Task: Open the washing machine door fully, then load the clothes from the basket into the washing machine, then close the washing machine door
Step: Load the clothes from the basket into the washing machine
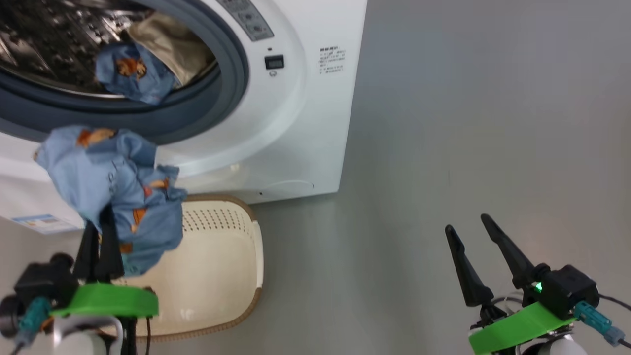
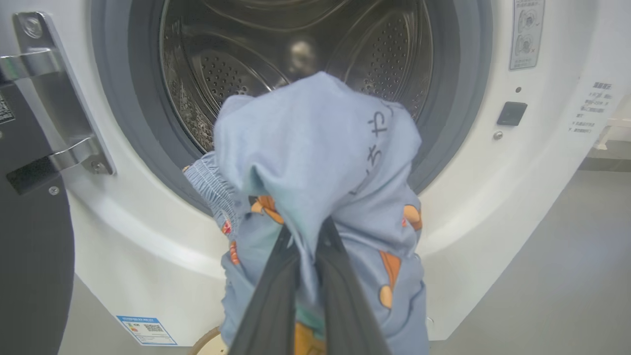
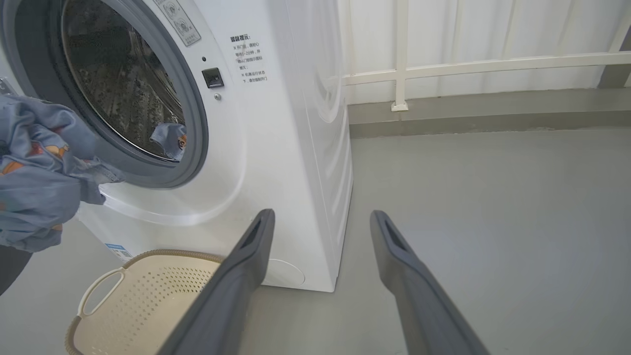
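The washing machine (image 1: 296,123) stands with its drum (image 2: 236,64) open. Its black door (image 2: 29,236) is swung out to the left on a metal hinge (image 2: 54,98). My left gripper (image 1: 101,231) is shut on the light blue printed garment (image 1: 113,187), holding it bunched in front of the gasket (image 2: 143,123), above the basket (image 1: 256,276). A cream garment (image 1: 172,44) and a blue printed piece (image 1: 130,74) lie at the drum's front lip. My right gripper (image 1: 467,224) hangs open over bare floor to the right, holding nothing. The basket's inside (image 3: 162,296) looks empty.
Grey floor (image 1: 468,123) stretches to the right of the machine. A white railing (image 3: 399,54) and wall run behind it. A blue label sticker (image 2: 148,330) and a round service flap (image 3: 291,271) sit low on the machine's front, with the door latch socket (image 1: 274,61) beside the opening.
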Robot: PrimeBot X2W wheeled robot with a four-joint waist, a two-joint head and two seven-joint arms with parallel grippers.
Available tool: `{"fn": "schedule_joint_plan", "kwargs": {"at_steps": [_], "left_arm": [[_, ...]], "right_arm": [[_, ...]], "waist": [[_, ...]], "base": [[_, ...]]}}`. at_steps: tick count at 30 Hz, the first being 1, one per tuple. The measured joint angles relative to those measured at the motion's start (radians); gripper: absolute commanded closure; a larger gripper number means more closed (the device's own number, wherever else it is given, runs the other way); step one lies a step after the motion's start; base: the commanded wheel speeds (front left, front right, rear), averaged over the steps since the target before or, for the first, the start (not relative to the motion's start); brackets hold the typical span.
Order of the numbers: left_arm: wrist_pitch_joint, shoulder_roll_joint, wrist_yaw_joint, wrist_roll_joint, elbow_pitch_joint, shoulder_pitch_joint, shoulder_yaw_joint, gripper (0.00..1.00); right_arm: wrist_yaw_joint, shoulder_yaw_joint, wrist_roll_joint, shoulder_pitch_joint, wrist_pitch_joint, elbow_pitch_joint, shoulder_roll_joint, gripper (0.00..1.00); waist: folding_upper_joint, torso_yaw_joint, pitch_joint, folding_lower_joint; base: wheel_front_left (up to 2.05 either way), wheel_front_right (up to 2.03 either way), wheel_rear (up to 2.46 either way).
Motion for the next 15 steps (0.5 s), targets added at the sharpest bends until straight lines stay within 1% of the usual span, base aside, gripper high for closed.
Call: {"fn": "schedule_joint_plan", "kwargs": {"at_steps": [5, 9, 15], "left_arm": [[0.000, 0.011, -0.011, 0.005, 0.053, -0.095, 0.013, 1.00], [0.000, 0.047, -0.011, 0.034, 0.118, -0.191, 0.021, 1.00], [0.000, 0.092, -0.013, 0.036, 0.217, -0.353, 0.030, 1.00]], "right_arm": [[0.000, 0.000, 0.001, -0.029, 0.000, -0.005, -0.003, 0.00], [0.000, 0.000, 0.001, -0.045, 0.000, -0.008, -0.003, 0.00], [0.000, 0.000, 0.002, -0.054, 0.000, -0.013, -0.003, 0.00]], "waist": [[-0.0001, -0.007, 0.049, 0.0000], [0.0000, -0.019, 0.091, 0.0000], [-0.0001, -0.047, 0.144, 0.0000]], "base": [[0.00, 0.00, 0.00], [0.00, 0.00, 0.00], [0.00, 0.00, 0.00]]}}
